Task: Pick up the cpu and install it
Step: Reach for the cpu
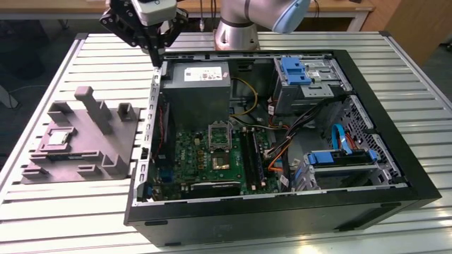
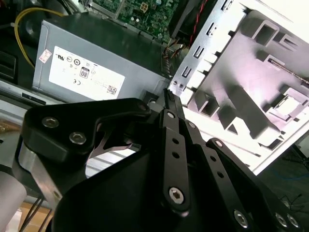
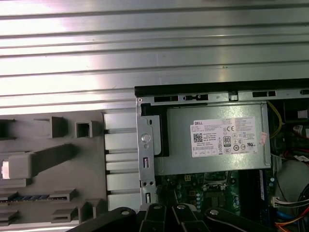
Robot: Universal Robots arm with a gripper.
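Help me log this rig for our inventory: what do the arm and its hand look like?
The arm is rounded silver-grey metal with a pale blue joint cap. The hand is matte black, built from flat linked bars fastened with silvery hex-socket screws, seen close in the second wrist view. A pale grey block tops it in the exterior view.

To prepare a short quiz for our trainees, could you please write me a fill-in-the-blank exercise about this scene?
1. The cpu lies in the grey moulded tray, which stands on the exterior view's ____ of the computer case.
2. The gripper hangs above the case's corner beside the grey metal box and holds ____.
3. The label on that box is ____ in colour.

Missing words: left; nothing; white.
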